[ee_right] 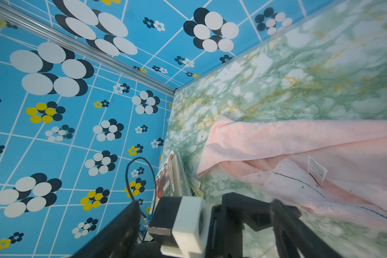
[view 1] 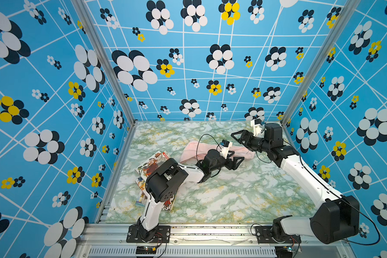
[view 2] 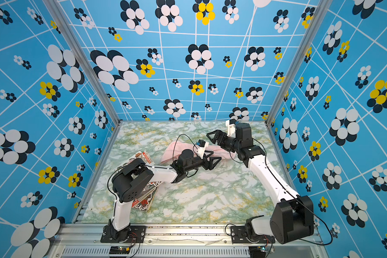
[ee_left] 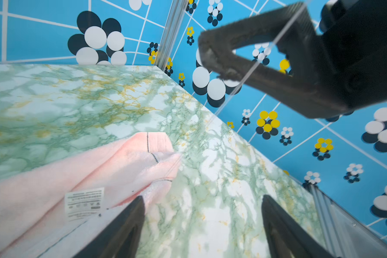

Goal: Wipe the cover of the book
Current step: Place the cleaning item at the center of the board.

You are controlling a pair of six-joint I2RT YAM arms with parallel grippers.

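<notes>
Grippers both spread wide, 0 things held
My left gripper (view 1: 238,159) hangs just beside the pink towel (view 1: 194,149), right gripper (view 1: 236,138) higher up by its right end; book (view 1: 152,164) lies on the table (view 1: 232,196), partly under my left arm.

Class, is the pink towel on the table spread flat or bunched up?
Bunched, not spread: the pink towel lies on the table in long rumpled folds, with its layers overlapping.

The towel (view 1: 190,149) is pale pink with a dark stitched line. The tabletop (view 1: 232,196) is green-and-white marble, veined yellow. Beside the towel, the book (view 1: 153,164) shows red, black and white artwork.
</notes>
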